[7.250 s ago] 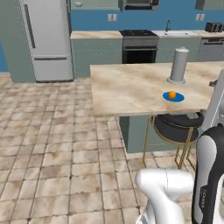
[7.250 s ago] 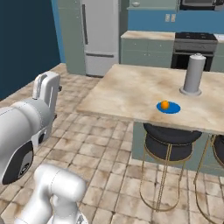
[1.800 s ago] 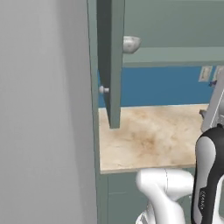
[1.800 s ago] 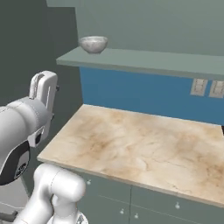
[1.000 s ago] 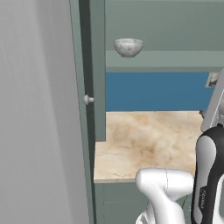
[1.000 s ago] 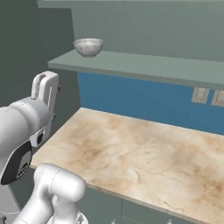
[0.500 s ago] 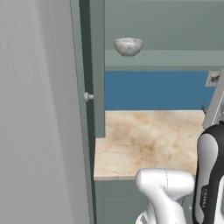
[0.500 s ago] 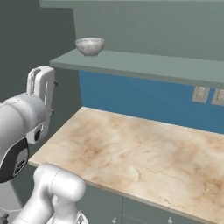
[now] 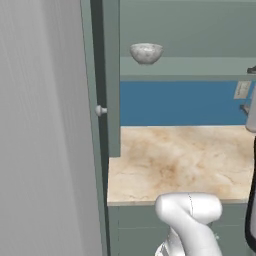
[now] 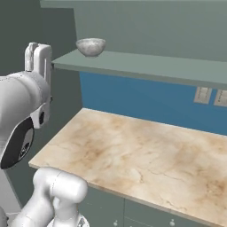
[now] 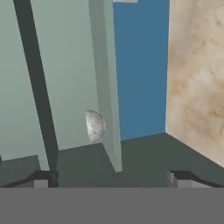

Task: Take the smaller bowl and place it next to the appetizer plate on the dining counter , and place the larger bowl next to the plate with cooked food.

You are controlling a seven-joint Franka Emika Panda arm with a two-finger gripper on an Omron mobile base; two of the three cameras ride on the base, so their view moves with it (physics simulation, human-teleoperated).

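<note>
The smaller bowl (image 9: 146,52) (image 10: 91,46), whitish and speckled, stands alone on a grey-green cabinet shelf (image 9: 190,67) (image 10: 146,66) above a marbled counter. In the rolled hand view the same bowl (image 11: 95,125) shows small and far off against the shelf (image 11: 107,87), ahead of my gripper (image 11: 111,178). The two finger tips stand wide apart with nothing between them, so the gripper is open and well short of the bowl. The larger bowl, the appetizer plate, the plate with cooked food and the dining counter are out of view.
An opened cabinet door (image 9: 112,75) with a round knob (image 9: 100,110) hangs left of the shelf. Below lies a beige marbled counter (image 9: 175,160) (image 10: 133,155) with a blue backsplash and wall outlets (image 10: 208,96). A tall grey panel (image 9: 45,125) borders the left.
The base has driven from the island to this cabinet, so the whole scene has changed. Over the last second the views have settled and the arm has risen slightly; the gripper stays open.
</note>
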